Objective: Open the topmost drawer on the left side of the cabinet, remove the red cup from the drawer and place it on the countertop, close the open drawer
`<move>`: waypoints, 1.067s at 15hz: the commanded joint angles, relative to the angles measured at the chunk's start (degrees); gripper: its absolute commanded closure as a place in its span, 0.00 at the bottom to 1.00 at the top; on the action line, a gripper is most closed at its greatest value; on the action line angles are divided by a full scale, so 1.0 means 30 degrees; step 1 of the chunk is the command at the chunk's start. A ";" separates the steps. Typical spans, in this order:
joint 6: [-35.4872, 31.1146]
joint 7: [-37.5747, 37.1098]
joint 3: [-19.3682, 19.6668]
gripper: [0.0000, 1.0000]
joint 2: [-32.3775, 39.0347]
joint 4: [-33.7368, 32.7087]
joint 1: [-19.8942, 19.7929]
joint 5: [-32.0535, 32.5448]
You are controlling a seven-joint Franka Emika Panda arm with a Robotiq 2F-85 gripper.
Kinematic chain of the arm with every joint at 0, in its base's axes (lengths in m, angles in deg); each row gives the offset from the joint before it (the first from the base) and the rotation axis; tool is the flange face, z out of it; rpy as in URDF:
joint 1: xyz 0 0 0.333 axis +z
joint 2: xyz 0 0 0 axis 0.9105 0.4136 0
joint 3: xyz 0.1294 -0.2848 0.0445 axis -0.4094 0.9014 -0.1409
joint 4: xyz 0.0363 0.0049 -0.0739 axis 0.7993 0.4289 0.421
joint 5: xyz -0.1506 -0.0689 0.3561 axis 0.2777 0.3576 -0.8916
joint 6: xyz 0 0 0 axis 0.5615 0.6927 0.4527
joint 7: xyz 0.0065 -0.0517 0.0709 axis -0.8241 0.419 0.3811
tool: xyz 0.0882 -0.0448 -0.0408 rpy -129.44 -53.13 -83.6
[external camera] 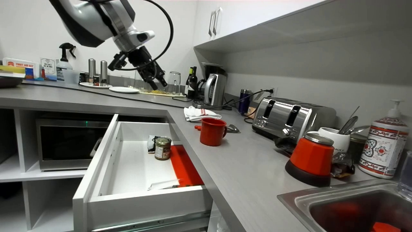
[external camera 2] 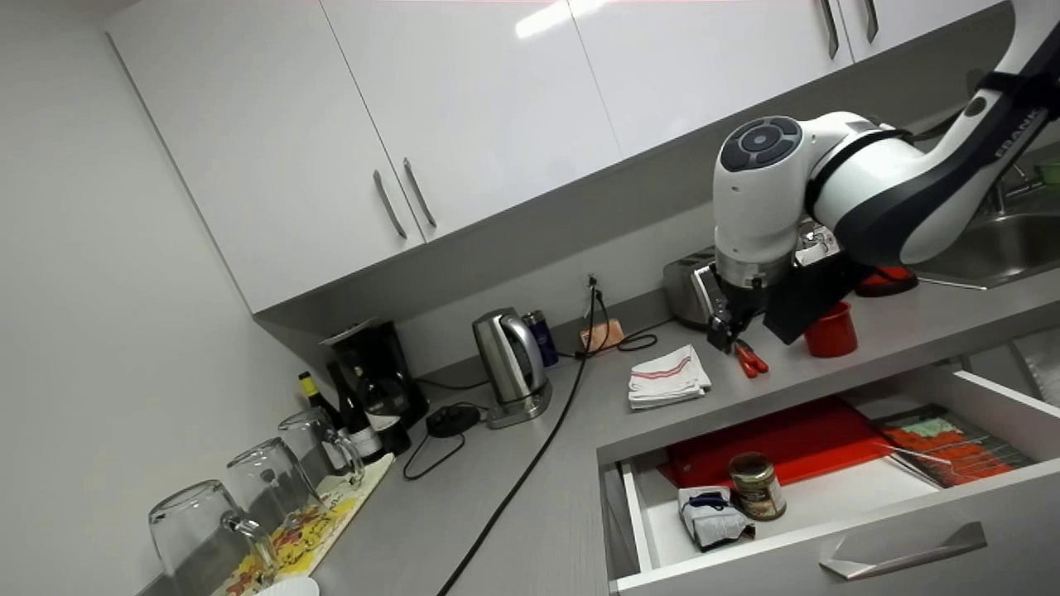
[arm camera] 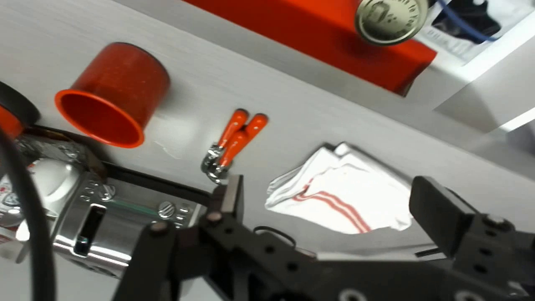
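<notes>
The topmost drawer point(external camera: 82, 180) is pulled open; its front with a silver handle shows in an exterior view point(external camera 2: 1014, 526). The red cup point(external camera: 211, 132) stands upright on the light-grey countertop point(external camera: 248, 174) beside the drawer. It also shows in an exterior view point(external camera 2: 831, 333) and in the wrist view point(arm camera: 125, 75). The white cabinet point(external camera: 24, 178) has open shelf bays. My gripper point(external camera: 159, 85) is open and empty above the countertop. In the wrist view the gripper point(arm camera: 330, 200) has its fingers wide apart over a folded cloth, with the cup off to the left.
The drawer holds a jar point(external camera: 163, 149), a packet point(external camera 2: 714, 517) and a flat red item point(external camera: 185, 167). A striped white cloth point(arm camera: 342, 190) and a red-handled tool point(arm camera: 239, 136) lie near the cup. A toaster point(external camera: 293, 116), kettle point(external camera 2: 512, 364) and red-orange vessel point(external camera: 312, 158) stand behind.
</notes>
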 commanded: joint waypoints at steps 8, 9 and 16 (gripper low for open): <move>0.0077 0.1009 -0.3329 0.00 0.1472 0.1092 0.0542 0.2475; 0.0188 0.1173 -0.3401 0.00 0.1827 0.0997 0.0587 0.2552; 0.1163 0.1346 -0.3397 0.00 0.3516 0.1137 0.1730 0.4869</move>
